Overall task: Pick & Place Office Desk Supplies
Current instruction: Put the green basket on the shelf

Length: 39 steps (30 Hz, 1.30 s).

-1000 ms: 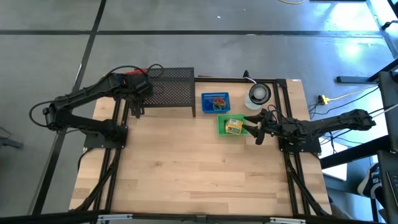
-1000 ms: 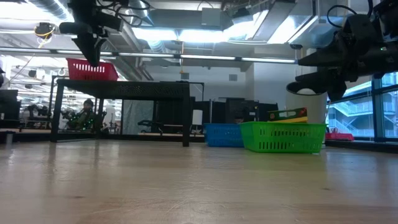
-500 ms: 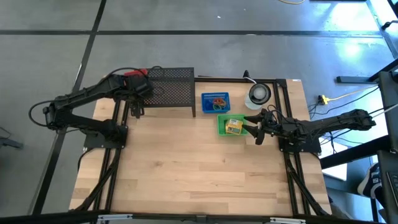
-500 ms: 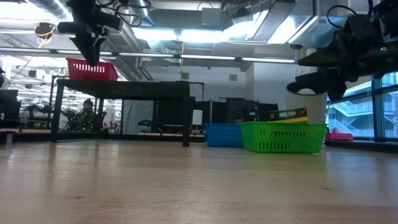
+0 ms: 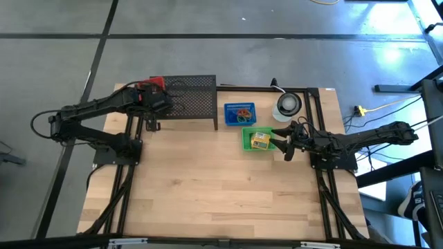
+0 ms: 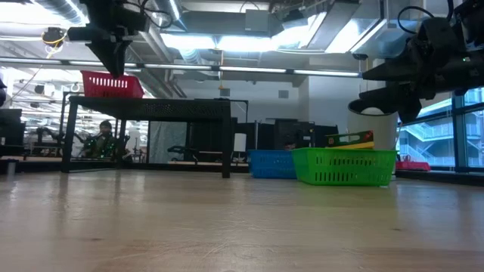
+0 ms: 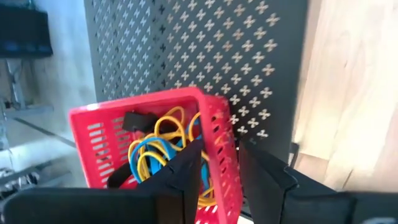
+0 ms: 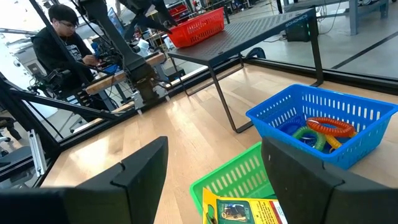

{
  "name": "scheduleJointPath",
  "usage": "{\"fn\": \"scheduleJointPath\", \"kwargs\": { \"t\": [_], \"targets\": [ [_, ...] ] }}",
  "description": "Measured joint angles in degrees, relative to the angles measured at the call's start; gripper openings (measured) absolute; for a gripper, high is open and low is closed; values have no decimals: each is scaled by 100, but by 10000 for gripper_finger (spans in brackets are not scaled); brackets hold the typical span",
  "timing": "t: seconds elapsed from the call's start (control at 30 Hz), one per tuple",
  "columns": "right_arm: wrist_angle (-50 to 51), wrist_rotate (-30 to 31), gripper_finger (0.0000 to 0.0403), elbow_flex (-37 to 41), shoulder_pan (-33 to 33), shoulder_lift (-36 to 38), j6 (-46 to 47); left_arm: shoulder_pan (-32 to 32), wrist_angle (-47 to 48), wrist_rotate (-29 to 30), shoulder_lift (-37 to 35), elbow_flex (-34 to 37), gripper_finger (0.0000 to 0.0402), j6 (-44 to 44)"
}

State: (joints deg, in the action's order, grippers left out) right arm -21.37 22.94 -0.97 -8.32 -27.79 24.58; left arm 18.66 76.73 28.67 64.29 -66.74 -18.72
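Where the wooden table lies bare at its near edge, no supplies rest on it; all items sit toward the far side. Nearest of these is the green basket, which holds a yellow-green box. The right gripper hovers just beside this basket on its right, above table level, with both fingers spread wide and nothing between them. In the right wrist view the box sits tilted in the green basket.

Just behind the green basket stands the blue basket, containing coloured oval loops in orange, green and blue. A lamp with a round head stands to its right, near the far edge.

At the far left stands a black perforated shelf. A red basket rests on its top at the left end, holding yellow and blue loops. The left gripper is at this basket; its fingers straddle one red wall, partly parted, and whether they press the wall cannot be told.
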Motion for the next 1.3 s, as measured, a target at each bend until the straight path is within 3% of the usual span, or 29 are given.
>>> {"fn": "scheduleJointPath", "kwargs": {
  "t": [0.17, 0.6, 0.87, 0.97, 1.2, 1.3],
  "targets": [
    [-2, 2, 260, 0, 0, 0, 2, -305, -2, 114, 0, 0, 99, 2],
    [-4, 2, 260, 0, 0, 1, 45, -1042, -70, 1132, -2, 0, 100, 101],
    [-4, 4, 260, 0, 0, 0, 48, -1742, -1240, 1015, -2, 0, 92, -31],
    [-7, 2, 260, 0, 1, -1, 72, -2003, -2063, 586, -2, 0, 91, 89],
    [-137, 19, 260, 2, 0, 0, 388, -2367, -3517, -1559, 4, 0, 91, 1182],
    [-406, 15, 260, 2, 1, 1, 398, -2549, -3903, -2087, 39, 169, 91, 1246]
  ]
}}
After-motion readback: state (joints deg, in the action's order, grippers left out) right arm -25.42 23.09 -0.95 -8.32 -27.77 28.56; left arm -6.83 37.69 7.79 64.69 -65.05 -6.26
